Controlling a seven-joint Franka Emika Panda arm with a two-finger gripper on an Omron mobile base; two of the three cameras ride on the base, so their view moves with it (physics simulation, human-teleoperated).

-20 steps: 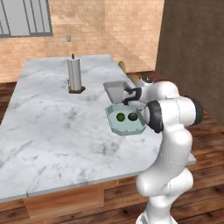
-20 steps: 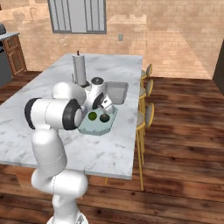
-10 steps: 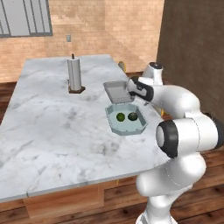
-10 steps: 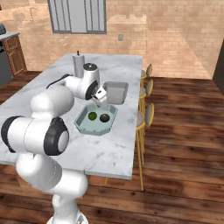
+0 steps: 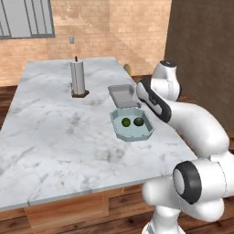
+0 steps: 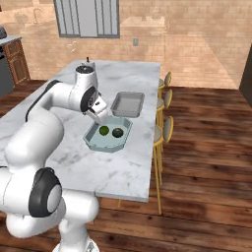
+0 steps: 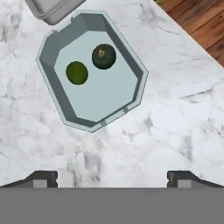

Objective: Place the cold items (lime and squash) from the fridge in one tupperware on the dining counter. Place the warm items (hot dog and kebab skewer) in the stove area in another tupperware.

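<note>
A teal eight-sided tupperware (image 7: pixel 141 87) (image 5: pixel 119 133) (image 6: pixel 92 142) stands on the marble dining counter (image 5: pixel 55 137). In it lie a light green lime (image 7: pixel 77 72) (image 5: pixel 125 122) (image 6: pixel 104 130) and a dark green squash (image 7: pixel 103 56) (image 5: pixel 138 121) (image 6: pixel 117 132), side by side and apart. My gripper (image 7: pixel 113 178) (image 6: pixel 101 113) hovers above the counter beside this tupperware, open, with nothing between its fingers. A grey tupperware (image 7: pixel 52 11) (image 5: pixel 121 96) (image 6: pixel 127 104) sits right behind the teal one. The hot dog and the kebab skewer are out of view.
A paper towel roll on a dark stand (image 5: pixel 78 78) rises at the far side of the counter. Stools (image 6: pixel 165 129) line the counter's right edge above the wooden floor. Wide bare marble lies to the left of the tupperwares.
The arm has swung, its elbow moving off the tupperware, and the hand has risen above the counter. The lime and squash have stayed in the teal tupperware.
</note>
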